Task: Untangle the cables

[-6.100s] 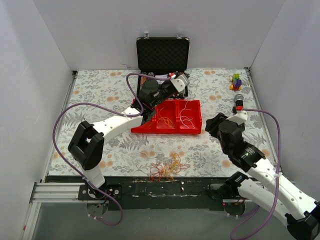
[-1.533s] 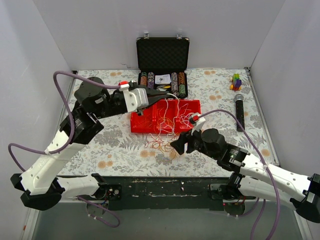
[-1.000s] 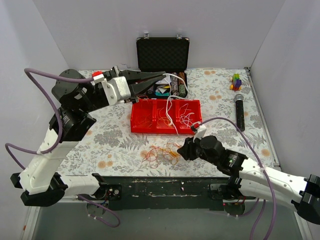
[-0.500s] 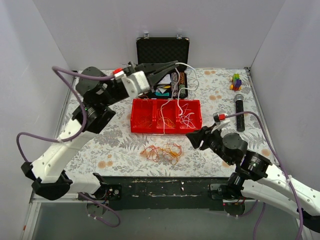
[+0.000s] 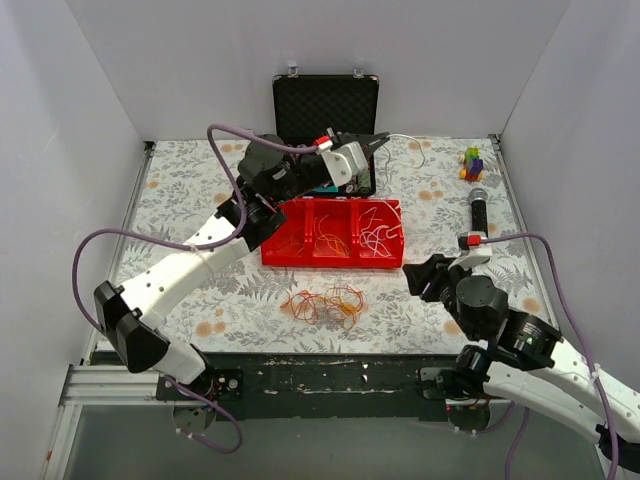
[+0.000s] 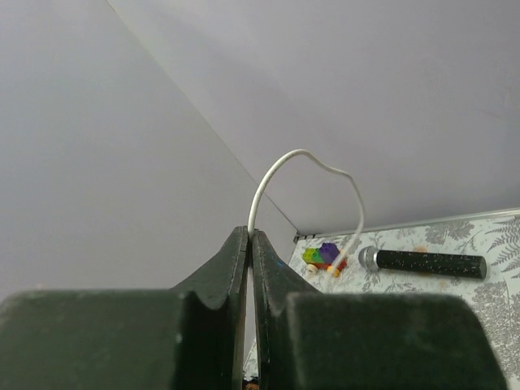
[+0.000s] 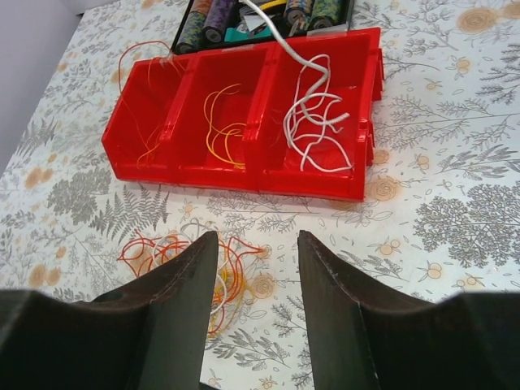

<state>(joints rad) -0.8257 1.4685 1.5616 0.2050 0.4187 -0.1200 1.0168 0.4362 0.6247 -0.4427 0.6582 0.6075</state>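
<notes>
Floral-print tabletop bears the tangled orange and yellow cables just near of the red bin, the right tool hangs open beside them, and the left tool, pinched shut on a thin white wire high at the far side, could let it slip and fall outside its compartment.

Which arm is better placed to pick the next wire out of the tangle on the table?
Right. The right gripper is open, empty and faces the tangle just ahead of it. The left gripper is shut on a white wire, far off by the case.
</notes>
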